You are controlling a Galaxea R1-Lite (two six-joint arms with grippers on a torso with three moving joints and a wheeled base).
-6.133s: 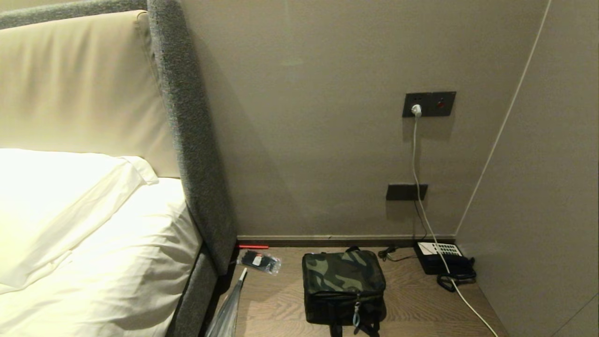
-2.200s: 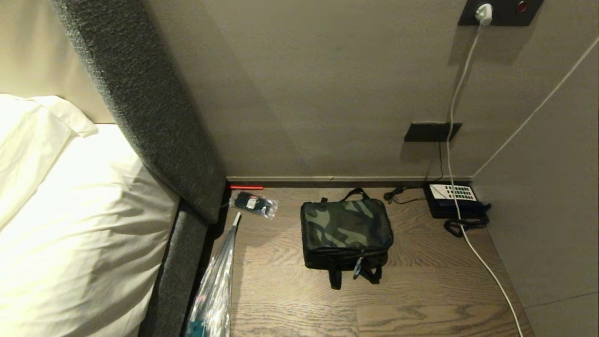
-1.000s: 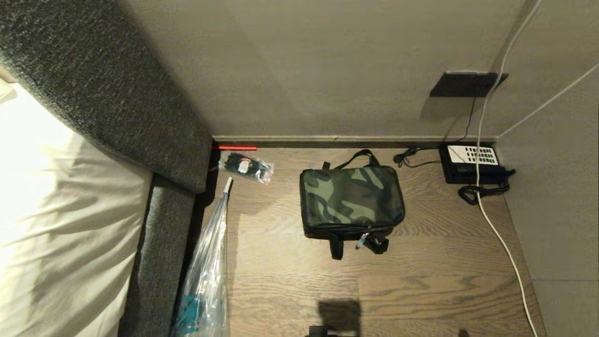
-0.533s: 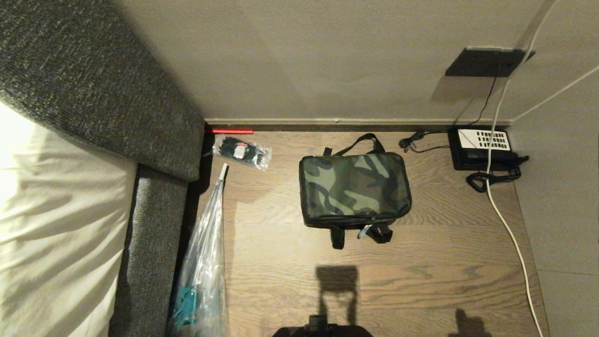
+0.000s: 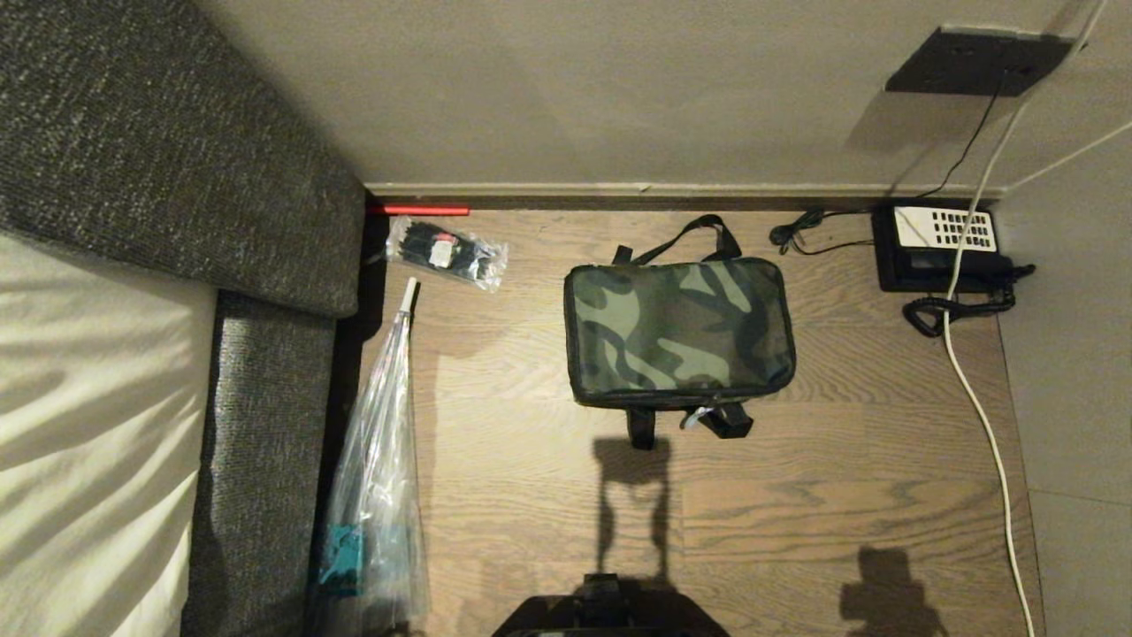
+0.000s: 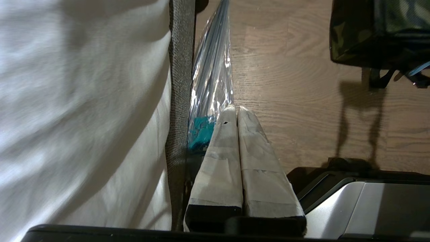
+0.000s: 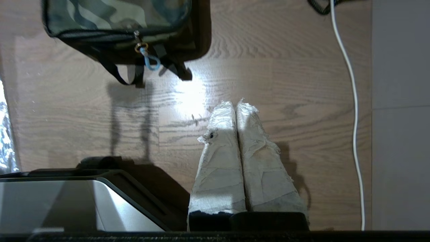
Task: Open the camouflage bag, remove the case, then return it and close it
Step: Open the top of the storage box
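Observation:
The camouflage bag (image 5: 677,331) lies zipped shut on the wooden surface, its black straps and a pale blue zipper pull (image 7: 150,61) hanging over its near side. The case is hidden. My left gripper (image 6: 237,108) hangs shut and empty above the wood beside the bed, well short of the bag (image 6: 379,32). Shut and empty too, my right gripper (image 7: 236,102) hovers over bare wood nearer than the bag (image 7: 117,16). Neither gripper shows in the head view.
A grey upholstered bed frame (image 5: 256,442) with white bedding borders the left. A clear plastic-wrapped umbrella (image 5: 380,478) leans along it. A small packet of black items (image 5: 447,252) and a red stick (image 5: 424,211) lie near the wall. A black telephone (image 5: 937,248) and white cable (image 5: 977,407) sit on the right.
The head view has tilted further down, so the whole scene has slid and the bag appears from above. My base's dark top has come into view at the lower edge. Nothing on the wood moved.

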